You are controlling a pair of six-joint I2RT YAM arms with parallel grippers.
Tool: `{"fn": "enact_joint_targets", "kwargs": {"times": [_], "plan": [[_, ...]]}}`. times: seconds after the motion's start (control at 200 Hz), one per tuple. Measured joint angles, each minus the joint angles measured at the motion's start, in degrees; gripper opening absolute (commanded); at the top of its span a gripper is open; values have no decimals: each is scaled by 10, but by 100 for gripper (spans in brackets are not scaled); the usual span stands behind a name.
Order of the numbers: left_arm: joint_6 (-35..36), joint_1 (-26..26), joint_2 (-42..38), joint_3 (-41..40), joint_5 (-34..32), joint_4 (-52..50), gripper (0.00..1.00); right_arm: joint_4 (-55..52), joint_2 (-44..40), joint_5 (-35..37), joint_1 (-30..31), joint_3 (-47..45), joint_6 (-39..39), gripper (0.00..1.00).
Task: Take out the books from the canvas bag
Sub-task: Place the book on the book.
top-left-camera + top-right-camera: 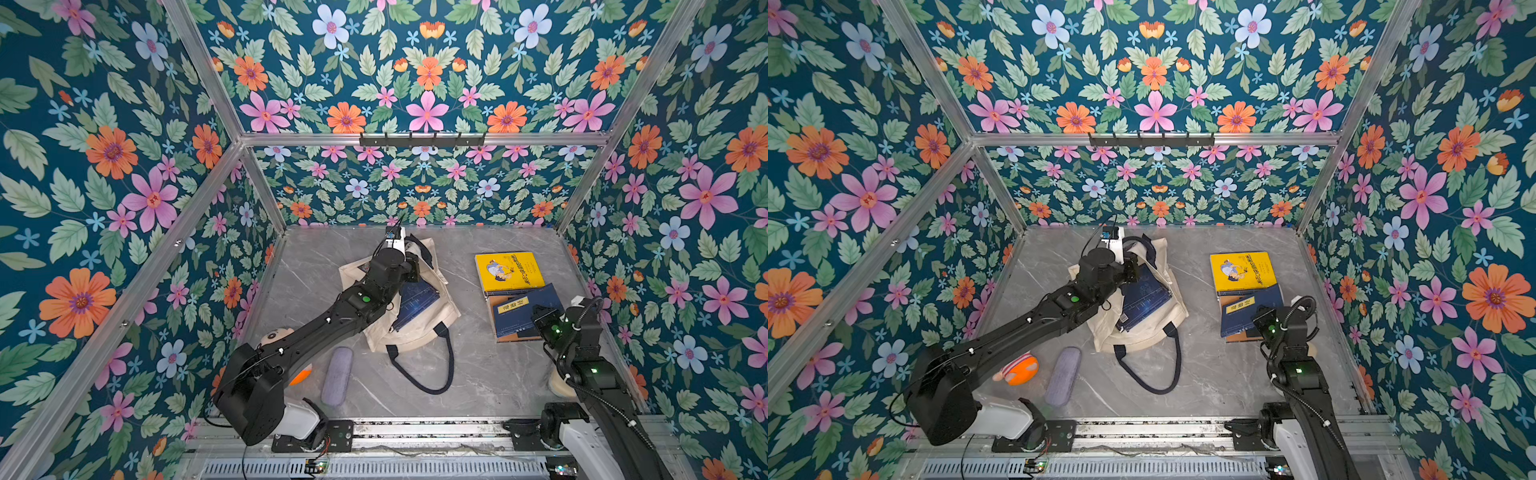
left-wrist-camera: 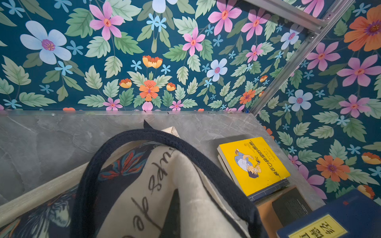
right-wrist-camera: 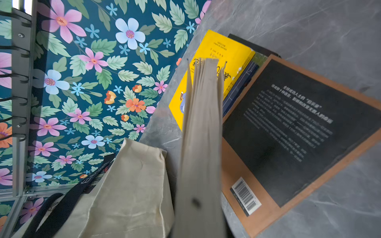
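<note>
1. Two arms work over the grey marbled worktop (image 1: 478,374). Your left arm (image 1: 332,324) stretches to the middle, and your right arm (image 1: 582,328) stands at the right side.
2. In both top views the canvas bag (image 1: 399,338) lies slumped in the middle of the worktop. One navy handle (image 1: 451,361) is looped flat on its near side.
3. Your left jaws are together, pinched on the bag's far side. The fingertips themselves are hidden. The left wrist view shows the other handle (image 2: 142,136) and the printed cloth (image 2: 156,185) bunched up close to the camera.
4. One navy book (image 1: 417,301) lies in the bag's open mouth, just beside the left wrist.
5. Out of the bag, a loose stack sits at the right of the worktop. The yellow book (image 1: 509,272) lies flat at its far end, on top of other covers. The labelled navy book (image 1: 511,322), which has a yellow title strip, overlaps its near edge.
6. Your right jaws are clamped on the labelled navy book at its near right side. The right wrist view shows its page edge (image 3: 203,134) end-on and blurred. The black-panelled book (image 3: 288,127), orange-bordered and barcoded, lies flat alongside and lower.
7. Near the left arm's base lie a grey-lilac pouch (image 1: 336,376) and an orange toy (image 1: 1021,369), both apart from the bag.
</note>
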Motion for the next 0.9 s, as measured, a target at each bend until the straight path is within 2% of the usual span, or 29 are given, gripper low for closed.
{"fn": "enact_joint_targets", "kwargs": {"times": [0.185,0.42,0.9], "plan": [[-1,0,2,0,17,1,0,48,42,-5,-14,-20,6,0],[-5,0,3,0,43,2,0,96,101,-18,-72,-43,26,0],[-15,0,6,0,55,3,0,120,226,-42,-86,-26,40,0]]}}
